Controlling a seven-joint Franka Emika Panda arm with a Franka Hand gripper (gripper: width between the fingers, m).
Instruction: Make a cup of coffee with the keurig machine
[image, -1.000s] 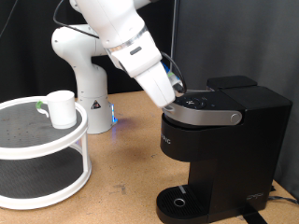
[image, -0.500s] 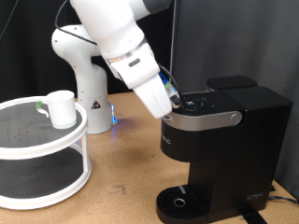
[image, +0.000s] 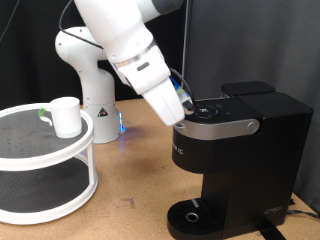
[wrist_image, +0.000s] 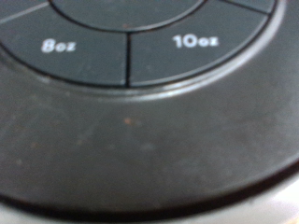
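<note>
The keurig machine (image: 235, 150) stands black and boxy at the exterior view's right, lid shut, its round drip tray (image: 193, 217) bare. The gripper (image: 186, 109) is down on the left side of the machine's top button panel; its fingers are hidden behind the hand. The wrist view is filled by the black button panel (wrist_image: 149, 140) seen very close, with the "8oz" button (wrist_image: 61, 45) and the "10oz" button (wrist_image: 194, 40); no fingers show there. The cup (image: 65, 116), white with a pale green handle, stands upright on the top tier of a white round stand at the exterior view's left.
The white two-tier round stand (image: 45, 160) with dark mesh shelves fills the exterior view's left. The white arm base (image: 92, 80) with a blue light stands behind it. A wooden tabletop (image: 130, 190) lies between stand and machine. A black curtain hangs behind.
The arm has swung slightly to the exterior view's left and lowered from a second ago, with the hand staying at the machine's top panel. Nothing moved in the last half second.
</note>
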